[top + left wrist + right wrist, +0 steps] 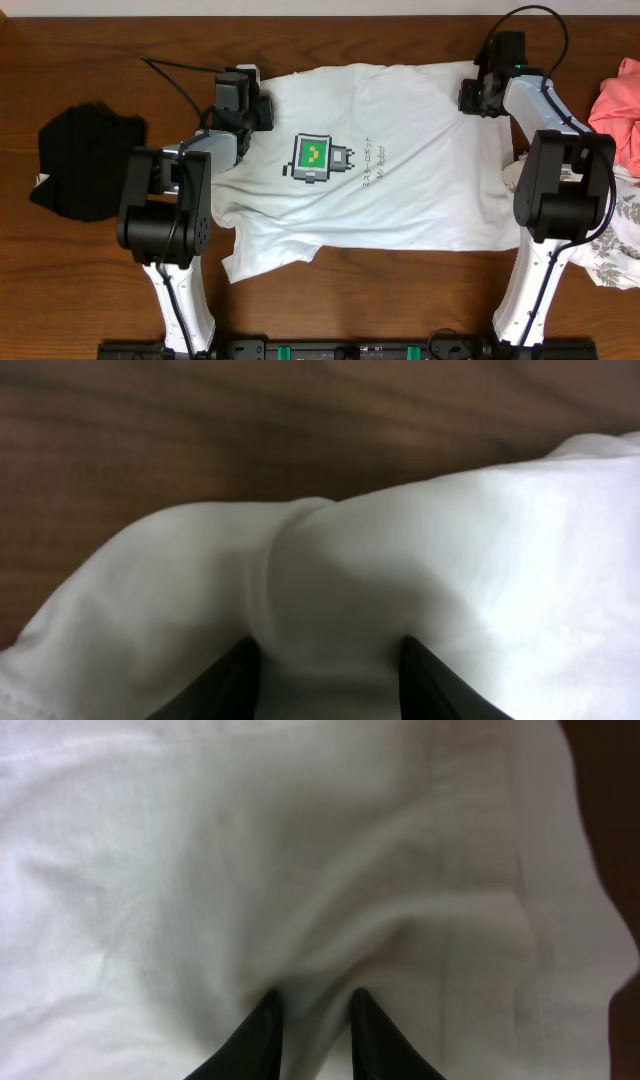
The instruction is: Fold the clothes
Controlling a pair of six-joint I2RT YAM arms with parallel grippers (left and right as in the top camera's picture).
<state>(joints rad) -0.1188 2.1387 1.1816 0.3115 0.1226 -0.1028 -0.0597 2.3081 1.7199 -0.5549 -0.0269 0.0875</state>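
White T-shirt (400,180) is laid flat mid-bench, print (318,158) up, spread between the two arms. Its far edge is seen close to the far edge of the bench (80,40); only a thin strip of wood is left there. The near hem is uneven, with one corner (235,268) flared toward the left arm's base. A bare band of wood is left along the near side, between the arm bases. More bare wood is seen at far left.

Left hand (248,98) is set on the far-left corner of the shirt. In the left wrist view the left hand (328,645) is part open over a soft bunch of the cloth, with the rounded shirt edge against dark grained wood. Right hand (478,92) is set on the far-right corner. In the right wrist view the right hand (314,995) is part open at the shirt, with creases fanning out from the fingertips.

Black garment (85,160) is heaped in a matte lump outside the left arm, well apart from the shirt. Pink garment (620,105) and leaf-patterned cloth (625,235) are crumpled at the right edge, just beside the right arm, so room there is tight.
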